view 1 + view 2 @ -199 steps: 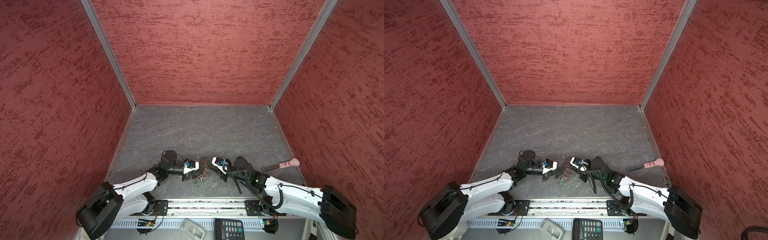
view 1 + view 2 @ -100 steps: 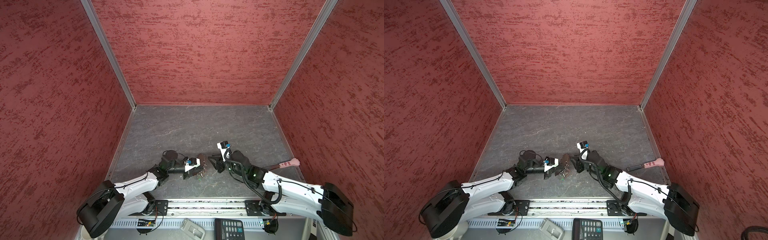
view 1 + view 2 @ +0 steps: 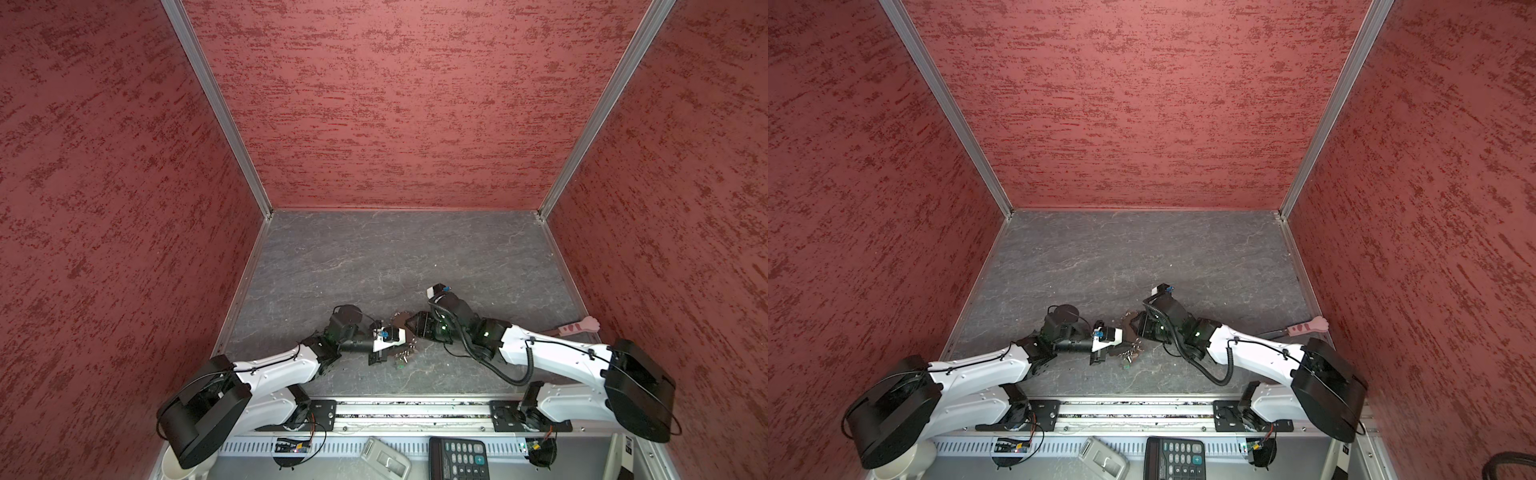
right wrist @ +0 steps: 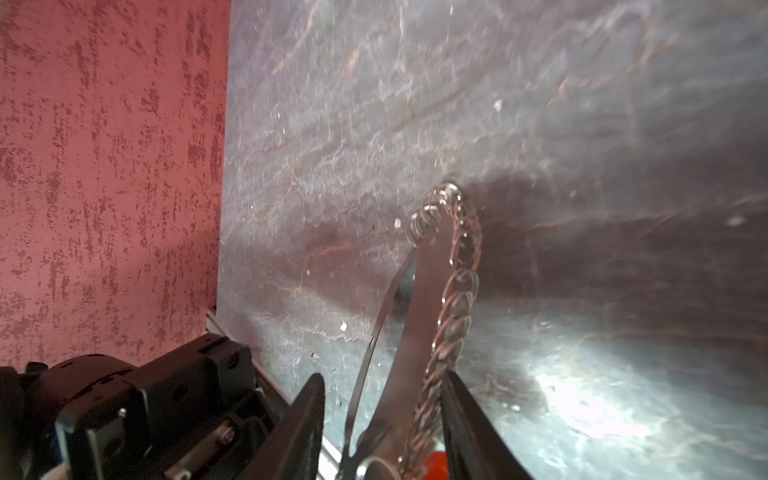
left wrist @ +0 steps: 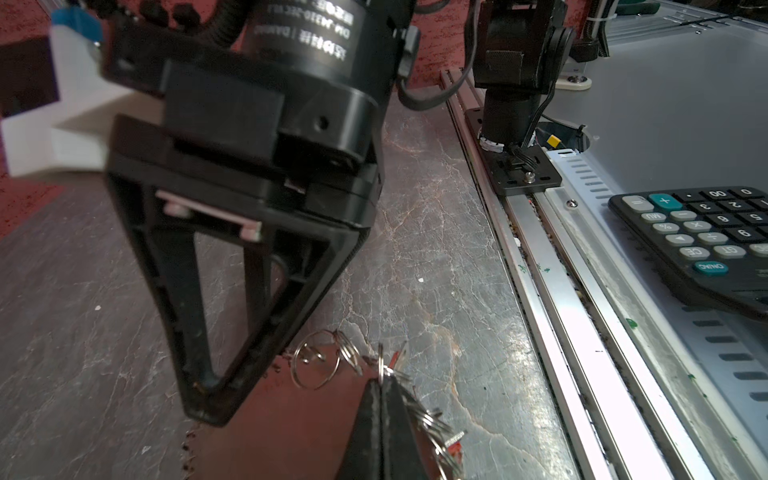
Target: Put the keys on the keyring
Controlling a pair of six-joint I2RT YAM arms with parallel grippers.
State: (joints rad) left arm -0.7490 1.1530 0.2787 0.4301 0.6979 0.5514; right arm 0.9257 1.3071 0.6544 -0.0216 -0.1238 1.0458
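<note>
CHANGE: right gripper (image 4: 384, 376) now reaches in from the far side, jaws spreading astride the keyring (image 4: 455, 291) | left gripper (image 5: 379, 411) clamped shut on it | red-tagged key (image 4: 436, 462) between right jaws, threading unclear

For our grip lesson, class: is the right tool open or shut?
Open: the right tool has fingers apart, with the keyring between them.

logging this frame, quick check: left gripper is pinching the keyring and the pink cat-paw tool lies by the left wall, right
Not quite. The left gripper is pinching the keyring, as the left wrist view shows, but the pink cat-paw tool lies by the right wall, not the left. Both top views show it there.
</note>
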